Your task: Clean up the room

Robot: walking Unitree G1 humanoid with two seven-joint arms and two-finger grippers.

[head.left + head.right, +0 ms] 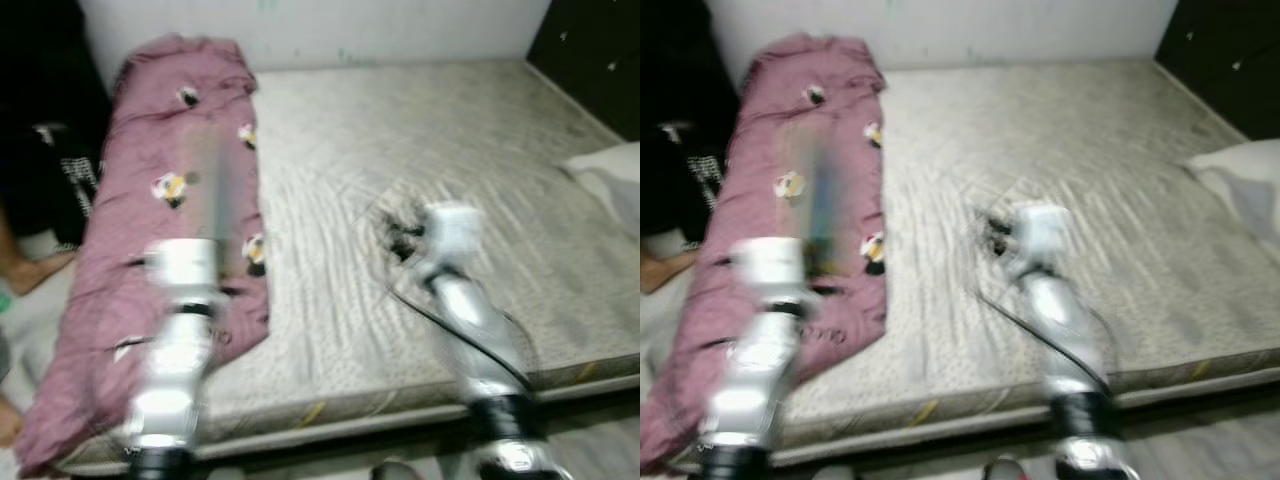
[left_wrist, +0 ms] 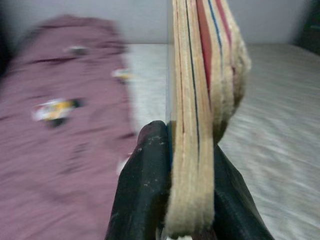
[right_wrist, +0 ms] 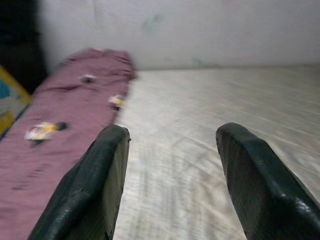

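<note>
Two claws up: left claw (image 2: 172, 200) pinches a few thin cream-edged books; right claw (image 3: 172, 170) spread. Risk: blurred motion may shake books loose over pink blanket.

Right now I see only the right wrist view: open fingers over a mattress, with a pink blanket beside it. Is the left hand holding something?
Observer: Yes. The left hand is shut on what looks like a few thin books with cream page edges, held on edge over the pink blanket.
Operator: Is there anything on the right side of the mattress?
Observer: A white pillow lies at the right edge of the mattress.
Operator: Is anybody near the bed?
Observer: Yes, a person's bare foot is on the floor, on the blanket side of the bed.
</note>
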